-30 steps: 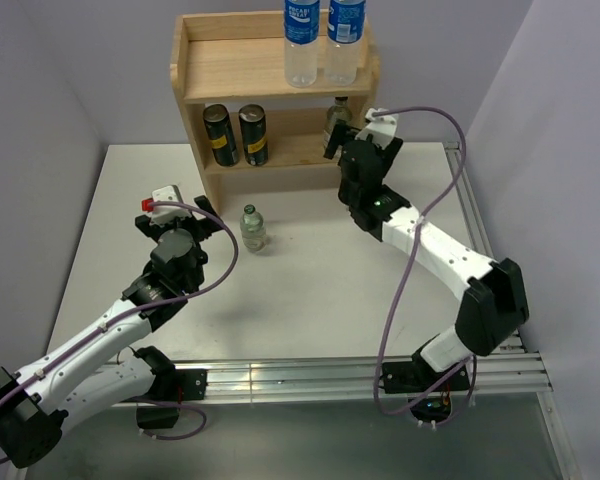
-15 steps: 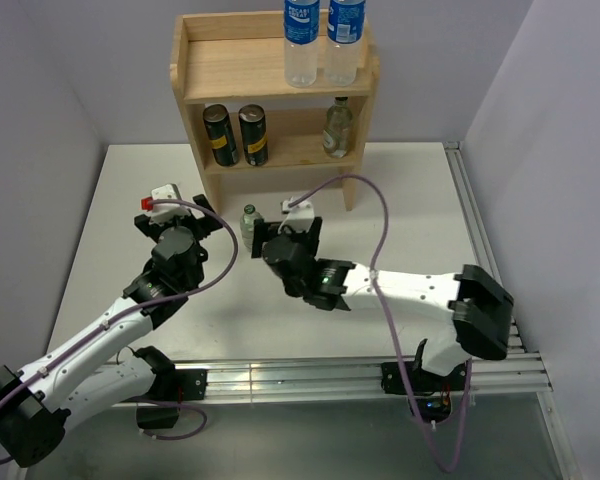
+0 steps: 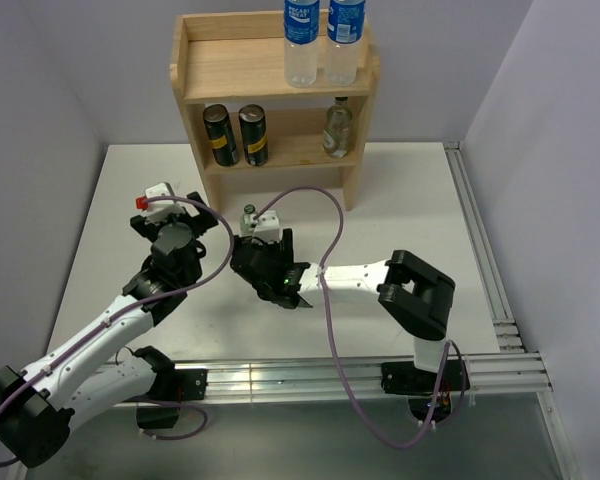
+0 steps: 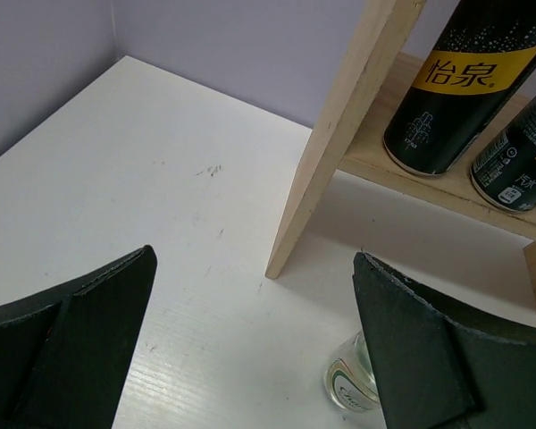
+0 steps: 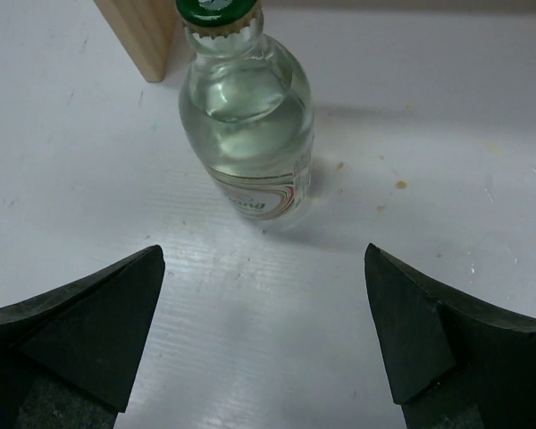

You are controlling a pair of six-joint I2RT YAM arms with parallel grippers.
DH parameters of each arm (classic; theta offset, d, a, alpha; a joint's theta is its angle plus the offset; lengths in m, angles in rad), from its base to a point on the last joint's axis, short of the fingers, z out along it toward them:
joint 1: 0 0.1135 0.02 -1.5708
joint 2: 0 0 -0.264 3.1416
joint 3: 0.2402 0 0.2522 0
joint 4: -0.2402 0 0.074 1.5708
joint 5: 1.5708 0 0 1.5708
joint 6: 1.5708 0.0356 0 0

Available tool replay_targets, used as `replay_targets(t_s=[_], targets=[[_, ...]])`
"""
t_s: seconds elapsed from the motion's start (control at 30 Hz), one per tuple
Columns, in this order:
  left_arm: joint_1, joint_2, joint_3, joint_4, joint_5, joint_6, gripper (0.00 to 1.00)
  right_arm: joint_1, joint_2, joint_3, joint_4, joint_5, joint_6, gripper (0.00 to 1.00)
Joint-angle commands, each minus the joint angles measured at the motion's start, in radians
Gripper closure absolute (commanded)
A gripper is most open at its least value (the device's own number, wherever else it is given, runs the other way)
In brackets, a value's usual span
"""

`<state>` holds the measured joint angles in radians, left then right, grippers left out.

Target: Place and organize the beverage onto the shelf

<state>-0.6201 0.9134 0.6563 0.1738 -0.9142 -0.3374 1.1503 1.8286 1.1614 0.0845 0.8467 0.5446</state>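
Left pincer (image 4: 253,255), right pincer (image 5: 263,250), six drinks (image 3: 301,40) (image 3: 344,40) (image 3: 220,135) (image 3: 253,134) (image 3: 336,128) (image 5: 246,134)

In my left wrist view, the nearer can (image 4: 460,89) carried the characters 怡泉 in black on a yellow band. The second can (image 4: 518,161) beside it had fine print on its black body, too small for me to read. The glass bottle (image 5: 247,125) before my right wrist bore a pale label with dark script I could not make out. From above, the left plastic bottle (image 3: 301,40) and the right plastic bottle (image 3: 344,40) had white lettering on blue labels that looked like POCARI SWEAT.
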Motion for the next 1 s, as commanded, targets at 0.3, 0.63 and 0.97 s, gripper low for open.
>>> replay_targets(t_s=[0.3,0.63,0.97], targets=[[0.043,-0.025,-0.009,-0.016,-0.106,-0.101,0.01,-0.112,0.135,0.126,0.126,-0.064,-0.037,0.00],[0.094,-0.025,-0.006,-0.065,-0.177,-0.181,0.01,-0.141,0.233,0.196,0.135,-0.104,-0.035,0.00],[0.100,-0.016,-0.006,-0.068,-0.164,-0.180,0.01,-0.153,0.319,0.257,0.158,-0.110,-0.044,0.01]])
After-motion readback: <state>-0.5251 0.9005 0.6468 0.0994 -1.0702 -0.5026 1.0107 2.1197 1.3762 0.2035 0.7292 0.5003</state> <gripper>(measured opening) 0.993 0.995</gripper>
